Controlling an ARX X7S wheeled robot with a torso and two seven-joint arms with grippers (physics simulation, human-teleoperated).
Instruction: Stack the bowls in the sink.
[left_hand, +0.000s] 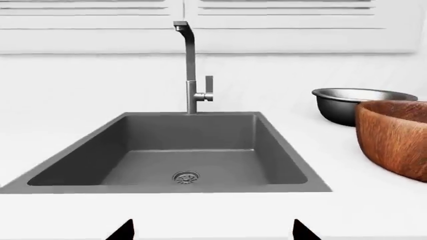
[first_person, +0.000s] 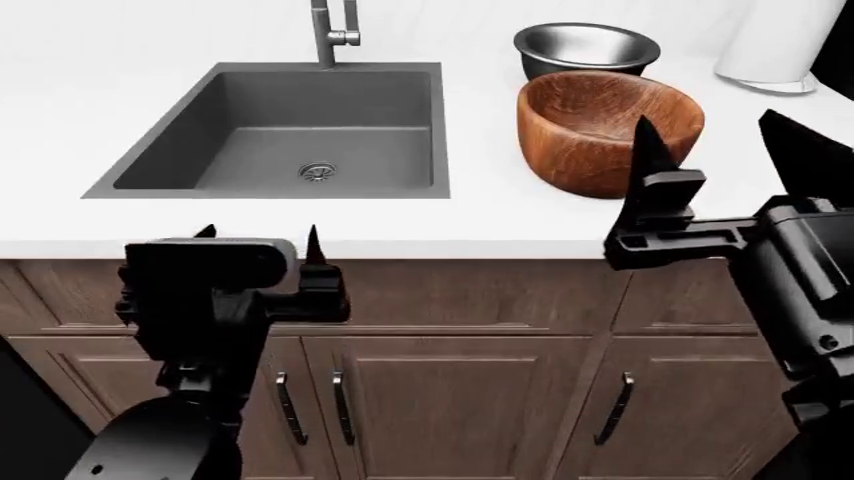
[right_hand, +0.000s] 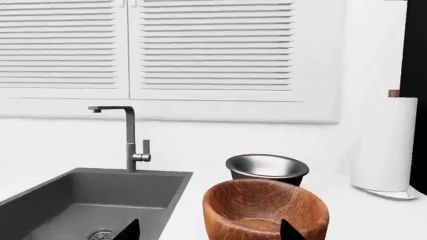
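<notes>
Both bowls stand on the counter, right of the empty sink (first_person: 200, 110).
Wood bowl (first_person: 609, 130) near, steel bowl (first_person: 586, 47) just behind; left gripper (first_person: 256, 236) and right gripper (first_person: 714, 135) spread apart, holding nothing.

arms: matte black, blocky | left hand (first_person: 258, 240), right hand (first_person: 721, 150): black pointed fingers

Both arms reach forward at about counter height. The left gripper (first_person: 258, 240) sits low with its fingers apart, holding nothing. The right gripper (first_person: 727, 150) is raised higher, spread wide and empty.
</notes>
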